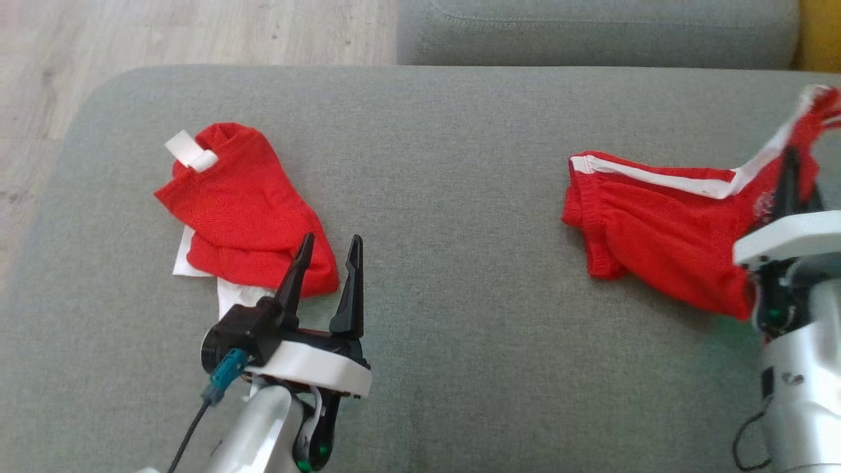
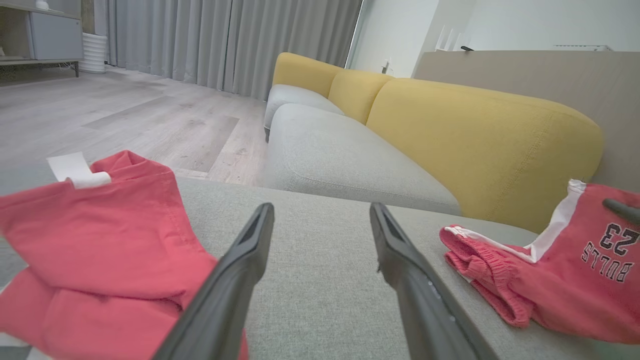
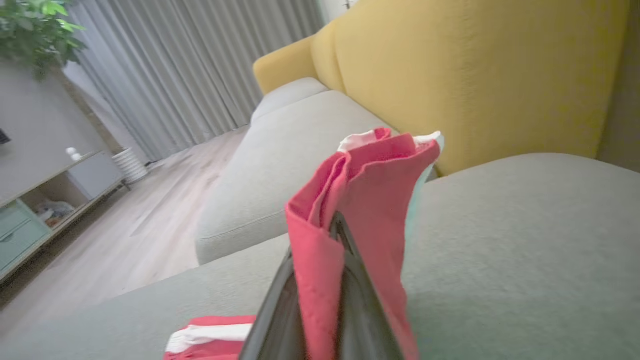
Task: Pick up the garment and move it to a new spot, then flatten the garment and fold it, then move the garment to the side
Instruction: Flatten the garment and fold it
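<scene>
The left gripper [image 1: 332,239] sits at about 7 o'clock in the head view. Its two dark fingers [image 1: 350,282] are spread wide and point toward 12, with the pale forearm [image 1: 256,427] running down toward 6. The right gripper [image 1: 793,157] stands at 3 o'clock, fingers pressed together on a fold of the red garment [image 1: 657,230], with its white wrist [image 1: 788,240] below.

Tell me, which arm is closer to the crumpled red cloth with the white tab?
Left. The left arm holds its open jaws at the near edge of the crumpled red cloth; the right arm is far off across the cushion, jaws shut on the striped red shorts.
</scene>
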{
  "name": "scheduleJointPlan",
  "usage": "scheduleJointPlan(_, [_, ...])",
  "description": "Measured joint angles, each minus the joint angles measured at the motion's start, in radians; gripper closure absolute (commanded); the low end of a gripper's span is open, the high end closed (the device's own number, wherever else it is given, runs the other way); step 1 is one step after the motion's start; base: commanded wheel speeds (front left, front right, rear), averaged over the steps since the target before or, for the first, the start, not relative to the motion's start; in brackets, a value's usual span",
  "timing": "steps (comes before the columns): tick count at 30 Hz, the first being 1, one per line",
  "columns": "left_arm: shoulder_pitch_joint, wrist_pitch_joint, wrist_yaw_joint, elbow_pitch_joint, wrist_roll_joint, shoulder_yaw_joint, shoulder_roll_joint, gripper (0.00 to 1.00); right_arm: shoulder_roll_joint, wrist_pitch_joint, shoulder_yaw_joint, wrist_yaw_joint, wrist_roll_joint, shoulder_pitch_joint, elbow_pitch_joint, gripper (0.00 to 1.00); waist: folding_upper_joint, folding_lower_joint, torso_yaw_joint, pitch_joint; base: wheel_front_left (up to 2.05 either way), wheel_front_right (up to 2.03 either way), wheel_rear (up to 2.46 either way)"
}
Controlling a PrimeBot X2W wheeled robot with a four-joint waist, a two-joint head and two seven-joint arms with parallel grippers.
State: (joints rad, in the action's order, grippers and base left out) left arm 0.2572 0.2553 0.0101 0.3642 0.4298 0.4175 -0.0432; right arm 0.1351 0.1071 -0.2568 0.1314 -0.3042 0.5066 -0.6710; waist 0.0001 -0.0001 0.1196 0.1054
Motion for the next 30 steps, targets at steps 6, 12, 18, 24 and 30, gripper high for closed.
scheduleJointPlan(6, [0.0,0.0,0.0,0.002,0.0,0.008,0.0,0.0,-0.005,-0.003,0.176,0.0,-0.079,-0.02,0.059,1.0,0.0,0.0001,0.026,-0.014,0.0,0.0,0.0])
scheduleJointPlan(12, [0.0,0.0,0.0,0.016,0.0,0.017,-0.008,0.0,-0.001,-0.001,0.314,0.0,-0.127,-0.027,0.061,1.0,0.0,0.0001,0.064,-0.022,0.0,0.0,0.0])
scheduleJointPlan(18, [-0.003,0.0,-0.001,0.018,0.0,0.018,-0.01,0.0,0.014,0.0,0.42,0.0,-0.173,-0.027,0.014,1.0,0.0,0.0001,0.101,-0.028,0.0,0.0,0.0])
scheduleJointPlan(24, [-0.021,0.0,-0.001,0.017,0.002,0.022,-0.011,0.0,0.056,0.007,0.531,0.0,-0.192,-0.027,-0.054,1.0,0.0,0.0001,0.115,-0.021,0.0,0.0,0.0])
scheduleJointPlan(30, [-0.021,0.0,-0.001,0.016,0.002,0.023,-0.016,0.0,0.085,-0.038,0.661,0.0,-0.215,-0.025,-0.095,0.05,0.0,0.0001,0.105,-0.017,0.0,0.0,0.0])
